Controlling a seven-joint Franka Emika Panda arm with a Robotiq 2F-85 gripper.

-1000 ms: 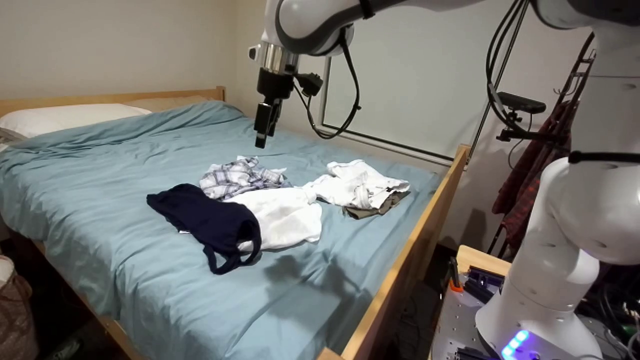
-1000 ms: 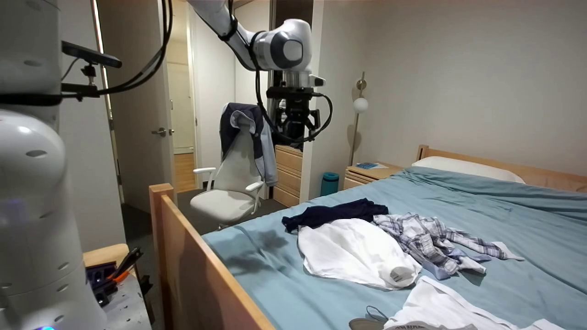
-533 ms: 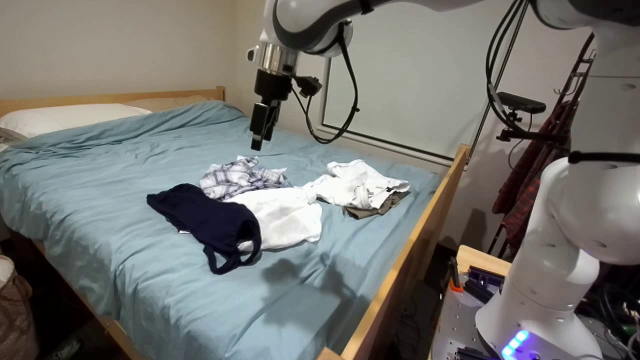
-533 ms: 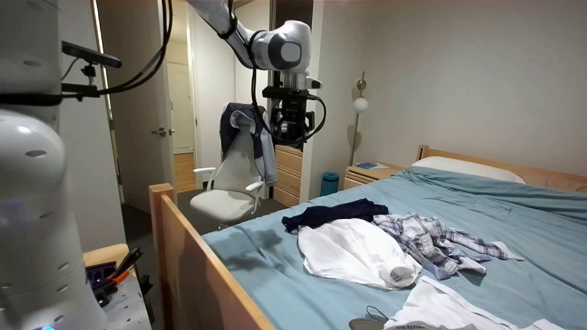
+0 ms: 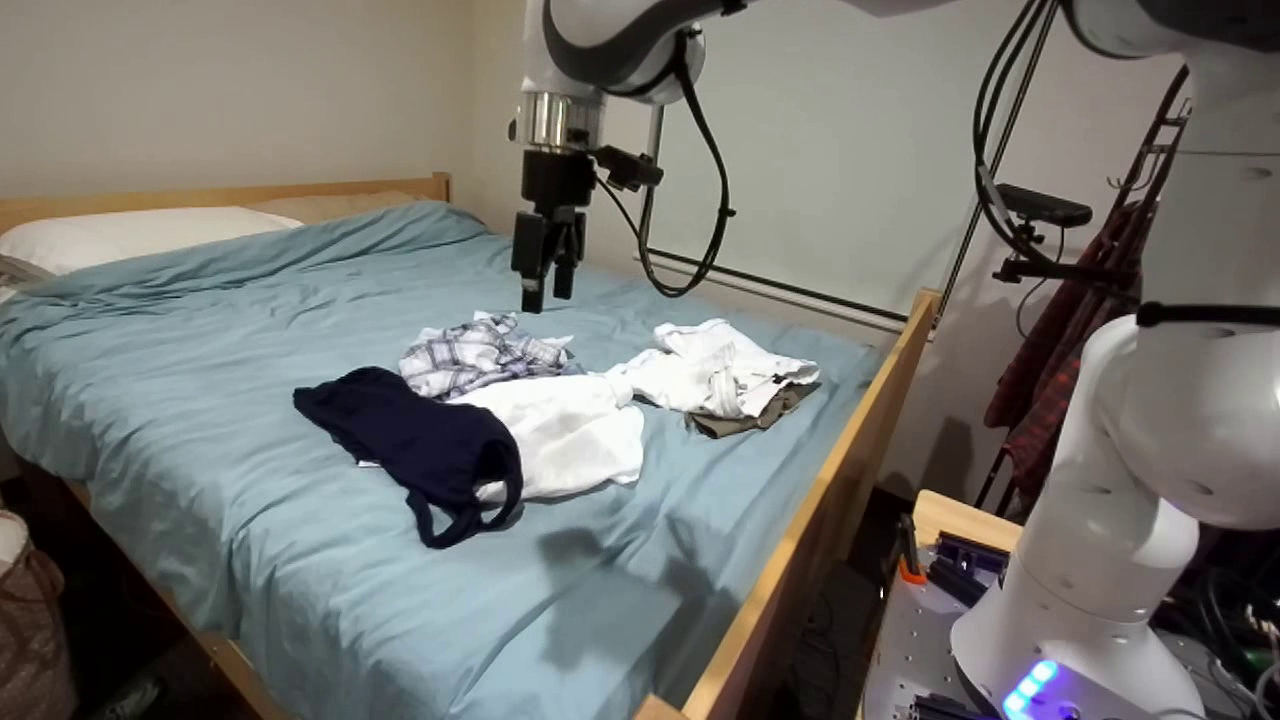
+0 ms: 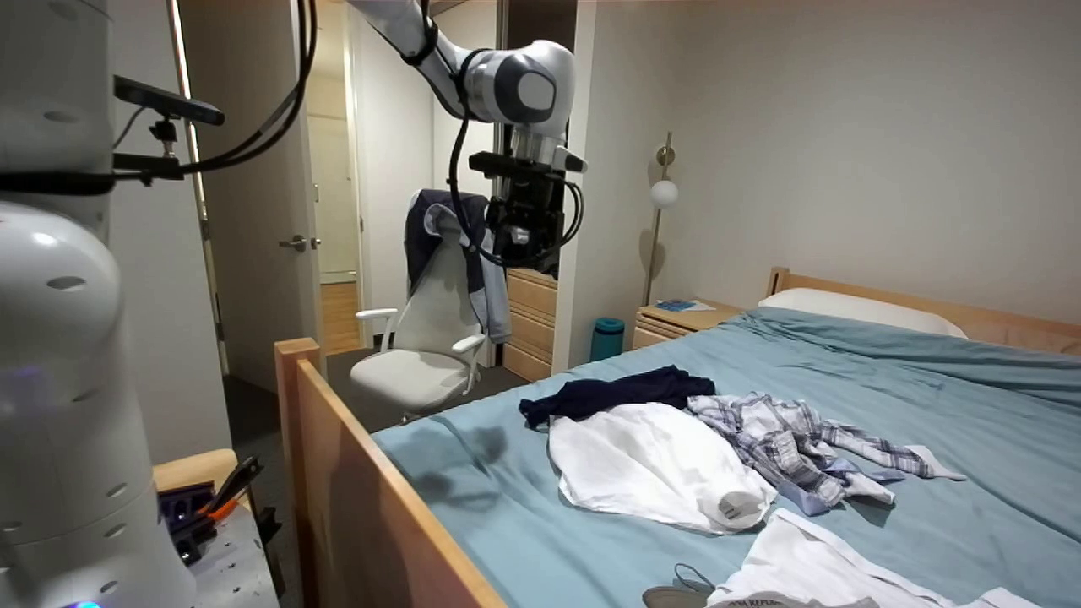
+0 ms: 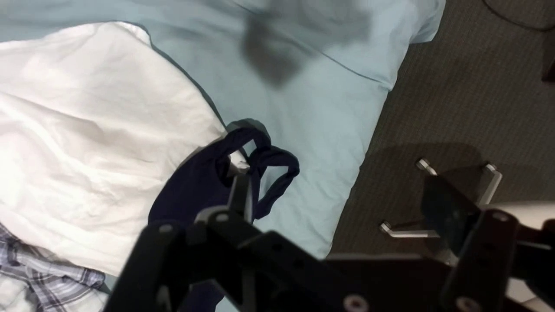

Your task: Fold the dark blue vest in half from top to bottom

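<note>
Your exterior views both overlooked the bed (image 5: pixel 330 580); your wrist view, nearer, looked down, vest (image 7: pixel 188 195) at 8 o'clock.

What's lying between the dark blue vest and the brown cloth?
Beside the vest, a white garment; then a strip of blue bedding before the brown cloth, as an exterior view shows.

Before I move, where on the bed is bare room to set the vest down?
Bare sheet lies between the strap end of the vest and the footboard, and beyond the vest and plaid shirt toward the pillow. It's crowded where vest, white garment and plaid shirt meet, with the white pile close by.
</note>
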